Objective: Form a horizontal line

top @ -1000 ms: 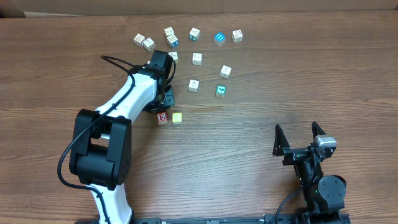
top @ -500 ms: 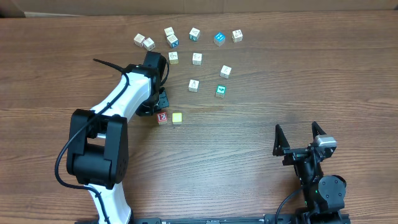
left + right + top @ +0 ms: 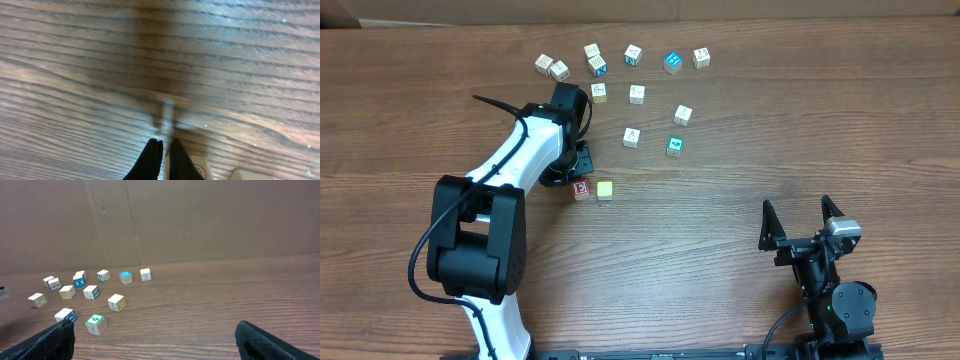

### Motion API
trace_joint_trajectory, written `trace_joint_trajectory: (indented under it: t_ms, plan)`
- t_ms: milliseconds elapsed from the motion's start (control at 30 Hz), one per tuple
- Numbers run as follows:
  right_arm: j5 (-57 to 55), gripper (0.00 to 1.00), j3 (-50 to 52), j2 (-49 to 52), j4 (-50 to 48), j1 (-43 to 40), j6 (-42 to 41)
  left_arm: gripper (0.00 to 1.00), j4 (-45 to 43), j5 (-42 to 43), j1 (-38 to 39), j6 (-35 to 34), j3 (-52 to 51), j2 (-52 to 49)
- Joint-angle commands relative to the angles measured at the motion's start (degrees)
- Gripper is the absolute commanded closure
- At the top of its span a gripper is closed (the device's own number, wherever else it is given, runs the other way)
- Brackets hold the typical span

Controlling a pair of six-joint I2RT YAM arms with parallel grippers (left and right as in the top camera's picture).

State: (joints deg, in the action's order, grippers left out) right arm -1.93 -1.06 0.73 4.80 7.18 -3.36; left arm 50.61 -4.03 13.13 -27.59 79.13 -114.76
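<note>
Two blocks lie side by side on the wooden table: a red-lettered block [image 3: 581, 188] and a plain yellow block [image 3: 605, 189]. Several more letter blocks are scattered behind them, among them a green one [image 3: 674, 146] [image 3: 95, 323] and a white one [image 3: 632, 137]. My left gripper [image 3: 578, 166] hangs just behind the red-lettered block. In the left wrist view its fingers [image 3: 165, 150] are pressed almost together with nothing between them, and a pale block face [image 3: 200, 164] lies just beside the tips. My right gripper [image 3: 803, 214] [image 3: 160, 342] is open and empty at the front right.
A loose cluster of blocks spans the far side of the table, from a pair at the back left [image 3: 551, 67] to a blue block [image 3: 672, 62] and a white one [image 3: 701, 57]. A cardboard wall [image 3: 200, 220] stands behind the table.
The left arm has moved slightly toward the two front blocks over the last second. It has moved only slowly for the last half second. The right arm has not moved.
</note>
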Motion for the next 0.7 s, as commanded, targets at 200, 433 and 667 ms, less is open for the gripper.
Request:
trace_joint_trajectory:
  t_ms: [200, 433, 667]
  plan:
    - [-0.6, 0.00, 0.6, -0.6, -0.2, 0.3, 0.2, 0.96, 0.4, 4.5, 0.1, 2.3, -0.3, 0.1]
    - [-0.6, 0.00, 0.6, -0.6, -0.2, 0.3, 0.2, 0.96, 0.6, 5.0, 0.1, 2.3, -0.3, 0.1]
    - [-0.6, 0.00, 0.6, -0.6, -0.2, 0.3, 0.2, 0.96, 0.6, 5.2, 0.1, 2.3, -0.3, 0.1]
